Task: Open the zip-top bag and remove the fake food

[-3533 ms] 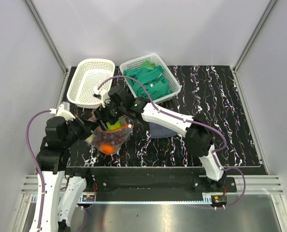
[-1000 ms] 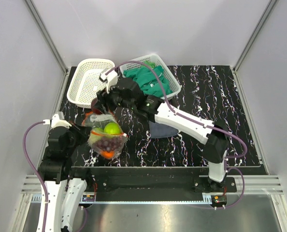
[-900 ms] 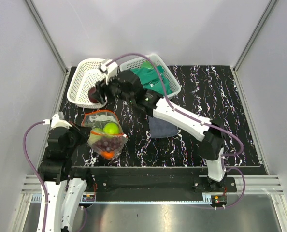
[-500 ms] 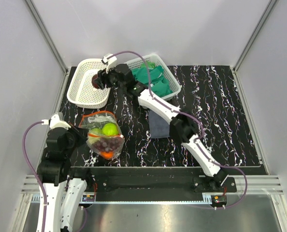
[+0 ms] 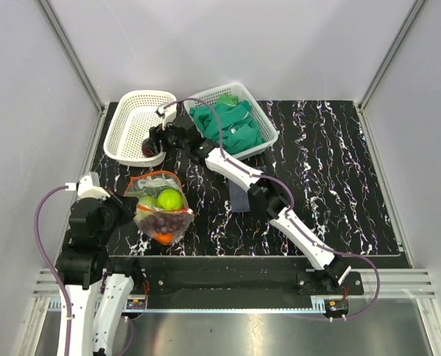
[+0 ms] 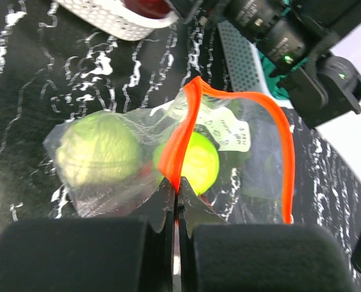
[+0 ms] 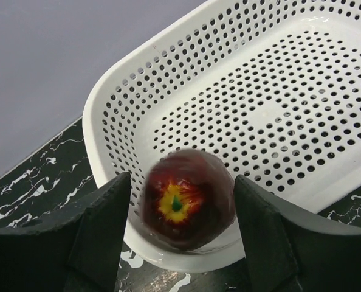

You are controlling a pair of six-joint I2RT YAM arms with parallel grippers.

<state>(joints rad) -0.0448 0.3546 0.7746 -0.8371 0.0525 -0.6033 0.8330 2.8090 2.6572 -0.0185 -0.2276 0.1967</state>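
The zip-top bag (image 5: 177, 215) lies at the front left with its orange-red zip strip (image 6: 179, 140) open. My left gripper (image 6: 176, 190) is shut on the strip at the bag's left edge (image 5: 131, 204). Inside the bag are a green apple (image 5: 171, 198), a pale cabbage (image 6: 98, 149), grapes (image 5: 161, 219) and an orange (image 5: 163, 237). My right gripper (image 7: 182, 176) is open over the near rim of the left white basket (image 7: 107, 103). The dark red apple (image 7: 183, 204) sits blurred between its fingers, with gaps on both sides. In the top view the apple (image 5: 148, 147) is at the basket's near right corner.
A second white basket (image 5: 259, 111) full of green cloths stands at the back, right of the first basket (image 5: 135, 100). A dark grey-blue cloth (image 5: 239, 199) lies under the right arm. Grey walls close off the left, back and right.
My right gripper lifted the dark red apple out of the bag, carried it back and left to the white basket, and opened. My left gripper kept hold of the zip strip.
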